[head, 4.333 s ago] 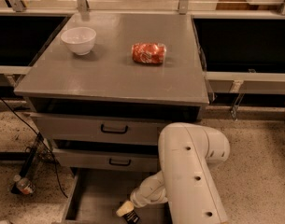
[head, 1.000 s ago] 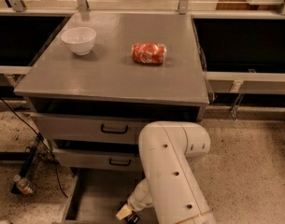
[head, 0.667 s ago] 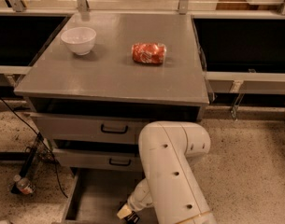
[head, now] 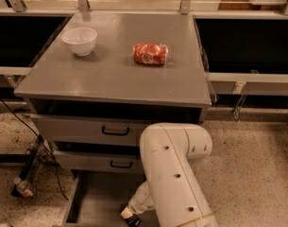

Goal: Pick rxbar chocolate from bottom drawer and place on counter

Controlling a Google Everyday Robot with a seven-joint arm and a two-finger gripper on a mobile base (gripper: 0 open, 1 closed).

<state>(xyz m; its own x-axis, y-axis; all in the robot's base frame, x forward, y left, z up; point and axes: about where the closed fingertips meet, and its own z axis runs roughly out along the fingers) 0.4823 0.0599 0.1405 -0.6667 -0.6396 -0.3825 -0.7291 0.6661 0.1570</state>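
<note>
The bottom drawer (head: 98, 200) is pulled open at the foot of the cabinet, showing its flat grey floor. My white arm (head: 174, 174) bends down into it from the right. My gripper (head: 130, 217) sits low inside the drawer, near the bottom edge of the view, with only its tan and black tip showing. The rxbar chocolate is hidden. The grey counter (head: 110, 77) spreads above the drawers.
A white bowl (head: 80, 40) stands at the counter's back left and a red can (head: 150, 54) lies near its middle. Two shallower drawers with black handles (head: 115, 131) sit above the open one. Cables and a small bottle (head: 24, 188) lie on the floor at left.
Since the oldest frame my arm's elbow has swung to the left. Over the last second the gripper has stayed low in the bottom drawer with hardly any movement.
</note>
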